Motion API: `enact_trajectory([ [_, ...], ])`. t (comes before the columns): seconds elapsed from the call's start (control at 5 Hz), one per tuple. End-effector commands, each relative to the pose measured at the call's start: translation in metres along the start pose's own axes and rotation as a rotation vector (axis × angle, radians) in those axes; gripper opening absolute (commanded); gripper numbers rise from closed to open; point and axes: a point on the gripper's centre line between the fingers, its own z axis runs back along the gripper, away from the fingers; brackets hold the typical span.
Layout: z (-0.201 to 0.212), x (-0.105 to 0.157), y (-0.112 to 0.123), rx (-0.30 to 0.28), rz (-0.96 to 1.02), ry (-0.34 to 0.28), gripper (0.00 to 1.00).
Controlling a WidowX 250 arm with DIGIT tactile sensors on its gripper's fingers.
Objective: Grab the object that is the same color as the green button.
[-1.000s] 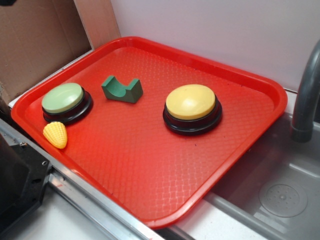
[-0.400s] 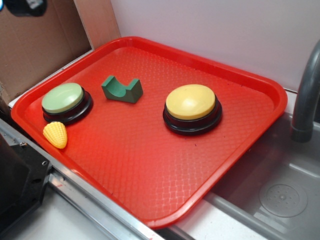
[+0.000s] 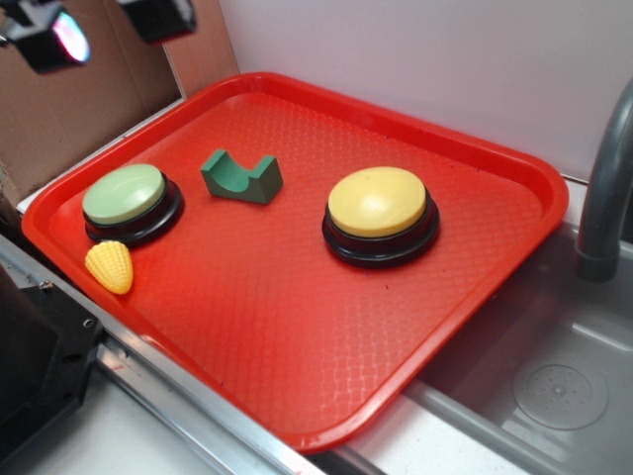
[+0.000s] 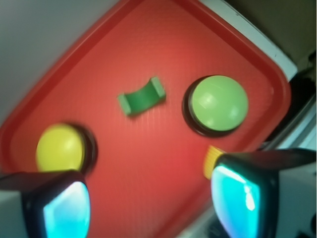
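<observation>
The gripper point(image 3: 104, 25) is wide open and holds nothing, high above the red tray point(image 3: 297, 386). The green block point(image 3: 241, 177) sits near the green button point(image 3: 126, 194).

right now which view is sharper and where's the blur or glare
Exterior view: sharp across the red plastic tray, with soft glare on its near half and on the yellow domed button; the gripper at the top left is smeared. Wrist view: motion-blurred throughout, worst at the yellow button, though the small dark green notched block and pale-green domed button stay readable; the near fingers are out of focus.
</observation>
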Motion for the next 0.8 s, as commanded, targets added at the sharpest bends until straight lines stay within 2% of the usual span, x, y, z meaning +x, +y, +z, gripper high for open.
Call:
enact_trajectory([
  [0.0,-0.054,0.045,-0.013,0.049,0.334,-0.065,1.00],
  [0.2,-0.078,0.051,-0.017,0.060,0.430,-0.099,1.00],
  [0.4,-0.107,0.056,-0.018,0.106,0.515,-0.099,1.00],
  [0.6,-0.124,0.051,-0.015,0.147,0.517,-0.131,1.00],
])
